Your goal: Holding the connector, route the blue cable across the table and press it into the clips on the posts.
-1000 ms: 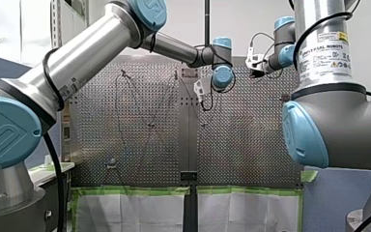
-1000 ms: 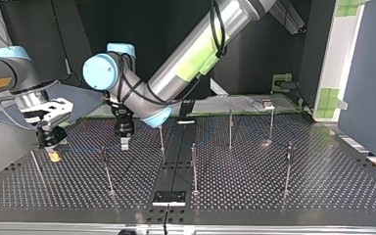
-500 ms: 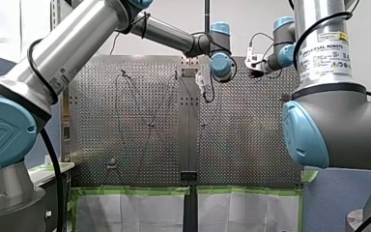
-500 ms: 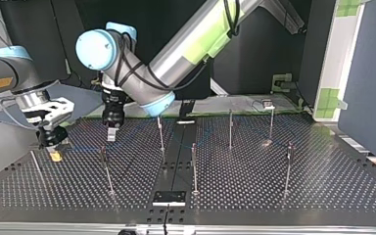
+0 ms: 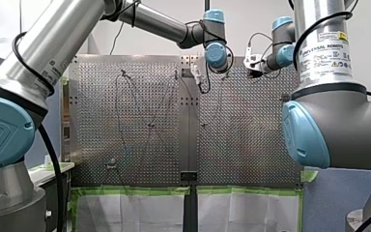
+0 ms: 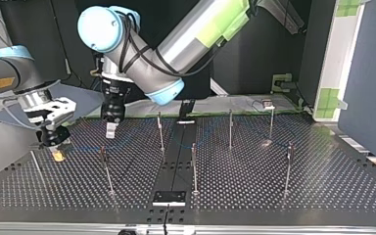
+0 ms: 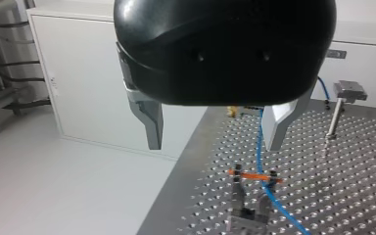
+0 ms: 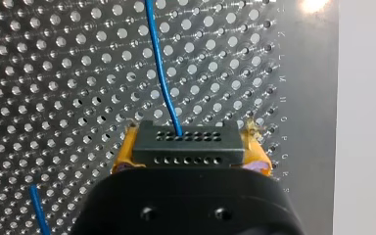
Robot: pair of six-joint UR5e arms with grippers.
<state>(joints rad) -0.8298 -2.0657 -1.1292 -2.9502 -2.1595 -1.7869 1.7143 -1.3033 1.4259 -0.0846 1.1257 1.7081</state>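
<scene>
My right gripper (image 8: pixel 191 152) has its yellow pads shut on a black connector (image 8: pixel 186 140), and the blue cable (image 8: pixel 158 63) runs from it over the perforated table. In the top view this gripper (image 6: pixel 54 143) hangs low at the left. My left gripper (image 7: pixel 212 145) is open with nothing between its metal fingers (image 7: pixel 152 125). Ahead of and below it, the blue cable (image 7: pixel 260 142) passes a clip (image 7: pixel 250 196) on a post. In the top view my left gripper (image 6: pixel 111 128) hovers beside my right one, above the table's back edge.
Several thin posts stand on the table, such as a near-left post (image 6: pixel 106 171), a middle post (image 6: pixel 194 166) and a right post (image 6: pixel 288 166). Another clip-topped post (image 7: pixel 348 91) stands beside my left gripper. A white cabinet (image 7: pixel 88 73) lies beyond the table's edge (image 7: pixel 176 171).
My left arm has lifted and swung towards the top view's left and the table's back edge, its gripper still open. My right gripper holds the connector almost in place.
</scene>
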